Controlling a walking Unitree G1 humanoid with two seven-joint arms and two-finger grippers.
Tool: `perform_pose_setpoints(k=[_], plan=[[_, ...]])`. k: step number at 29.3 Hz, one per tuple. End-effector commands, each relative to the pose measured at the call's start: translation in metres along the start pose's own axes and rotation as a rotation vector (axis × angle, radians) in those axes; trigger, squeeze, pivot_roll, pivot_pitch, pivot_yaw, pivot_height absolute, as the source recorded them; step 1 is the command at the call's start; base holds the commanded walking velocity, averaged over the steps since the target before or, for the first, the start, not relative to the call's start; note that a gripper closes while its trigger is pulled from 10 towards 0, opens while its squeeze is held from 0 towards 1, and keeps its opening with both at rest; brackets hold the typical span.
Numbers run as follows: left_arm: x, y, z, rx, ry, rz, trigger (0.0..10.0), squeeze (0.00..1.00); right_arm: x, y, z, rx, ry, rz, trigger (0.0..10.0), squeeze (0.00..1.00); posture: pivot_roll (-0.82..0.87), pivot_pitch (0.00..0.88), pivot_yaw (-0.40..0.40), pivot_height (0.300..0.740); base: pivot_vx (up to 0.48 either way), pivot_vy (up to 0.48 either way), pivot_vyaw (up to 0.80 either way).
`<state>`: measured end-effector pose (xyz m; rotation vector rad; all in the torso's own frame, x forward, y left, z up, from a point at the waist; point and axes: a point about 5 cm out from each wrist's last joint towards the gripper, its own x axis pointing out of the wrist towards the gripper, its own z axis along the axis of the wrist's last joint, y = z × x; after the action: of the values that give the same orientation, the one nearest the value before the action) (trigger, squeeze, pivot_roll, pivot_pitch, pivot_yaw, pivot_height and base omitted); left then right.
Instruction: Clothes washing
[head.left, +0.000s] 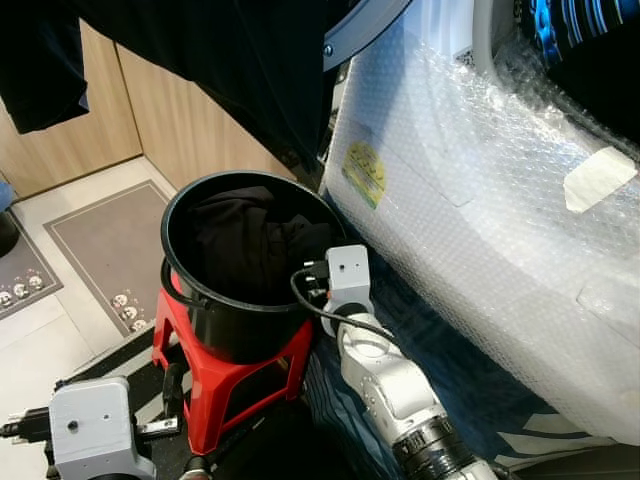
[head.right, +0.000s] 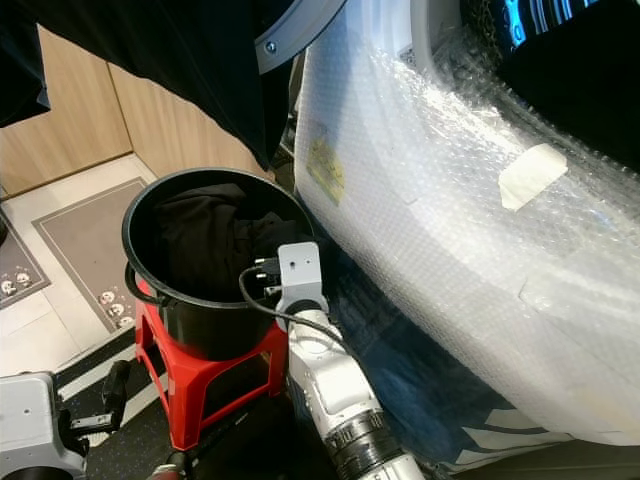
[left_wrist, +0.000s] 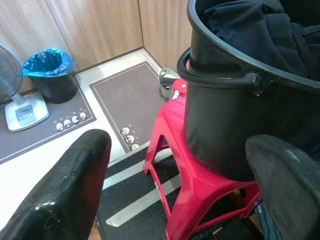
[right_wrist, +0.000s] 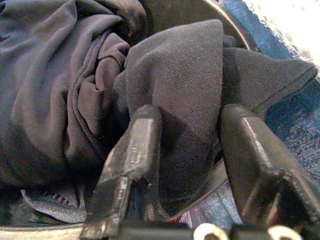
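Sticker (head.left: 365, 172) yellow, writing unreadable, right end effector (right_wrist: 192, 150) parted around dark garment (right_wrist: 175, 85), left end effector (left_wrist: 175, 190) open

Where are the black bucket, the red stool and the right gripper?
black bucket (head.left: 178, 275): left eye view, on its front rim.
red stool (left_wrist: 200, 187): left wrist view, on its seat.
right gripper (right_wrist: 190, 145): right wrist view, between its fingertips, over dark cloth.

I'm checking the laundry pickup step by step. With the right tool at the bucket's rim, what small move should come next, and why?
Probably close the right tool on the dark cloth. Its fingers stand open on either side of a raised fold lying over the rim of the black bucket, so a pinch should catch it. The left tool is open beside the red stool.
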<state>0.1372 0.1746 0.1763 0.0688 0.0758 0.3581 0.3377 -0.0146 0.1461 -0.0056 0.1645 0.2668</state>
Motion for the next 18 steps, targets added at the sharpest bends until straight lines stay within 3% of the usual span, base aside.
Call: perform_pose_setpoints(k=[1,18], plan=[[-0.0035,-0.0019,0.0036,-0.014,-0.006,0.001,10.0,0.0,-0.0071,0.0467,0.0024,0.129,0.016,0.095,0.0,0.0,0.34,0.36,-0.241,0.74,0.0,0.0,0.0],[-0.0016,-0.0017,0.0055,-0.017,-0.017,0.002,10.0,0.0,-0.0063,0.0488,0.0057,0.134,0.013,0.11,0.0,0.0,0.33,0.34,-0.246,0.74,0.0,0.0,0.0]])
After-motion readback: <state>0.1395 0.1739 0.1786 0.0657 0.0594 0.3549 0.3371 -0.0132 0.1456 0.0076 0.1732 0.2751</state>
